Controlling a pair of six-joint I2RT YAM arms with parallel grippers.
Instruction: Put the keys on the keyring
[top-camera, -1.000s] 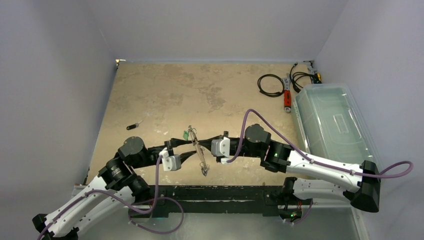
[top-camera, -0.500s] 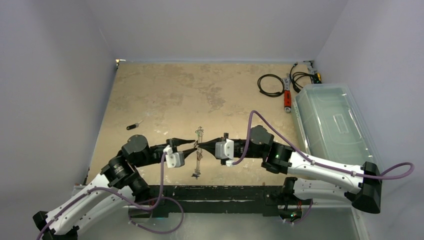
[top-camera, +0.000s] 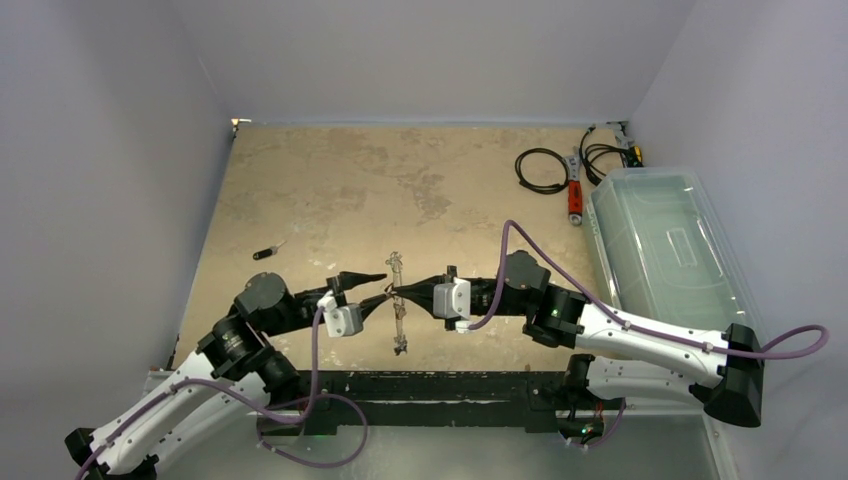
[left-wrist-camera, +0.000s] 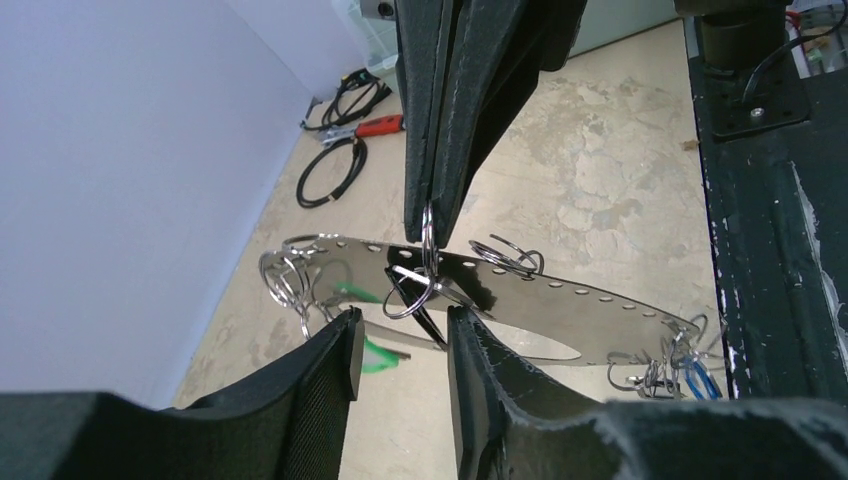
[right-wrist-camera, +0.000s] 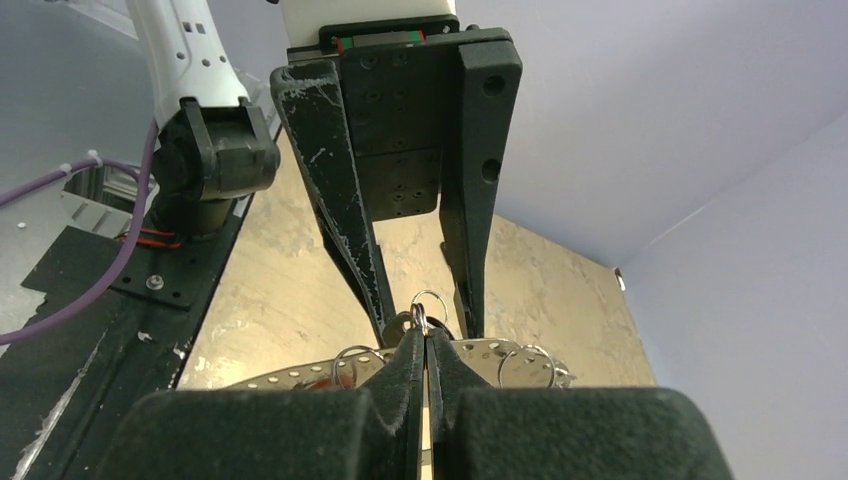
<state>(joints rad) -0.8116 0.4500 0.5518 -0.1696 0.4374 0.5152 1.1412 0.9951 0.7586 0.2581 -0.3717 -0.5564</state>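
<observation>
Right now the right gripper (right-wrist-camera: 424, 345) is clenched on a small silver split ring (right-wrist-camera: 430, 303) of the large thin silver keyring hoop (left-wrist-camera: 520, 295), holding it above the mottled tan table (top-camera: 330, 190).

Facing it across the keyring, the left gripper (left-wrist-camera: 400, 335) is released. Its black fingers (left-wrist-camera: 335, 370) stand apart on either side of a dark key head hanging under the keyring's flat crescent, and whether they touch it cannot be told. A green-tagged key (left-wrist-camera: 377, 355) dangles near the keyring's left end and a blue-tagged key (left-wrist-camera: 699, 378) at its right end, among more split rings. One small black-headed key (top-camera: 265, 252) lies on the table well left of the keyring. A black coiled cable (top-camera: 540, 170), a red tool (top-camera: 574, 200) and a clear plastic bin (top-camera: 665, 250) sit far to the keyring's right.
</observation>
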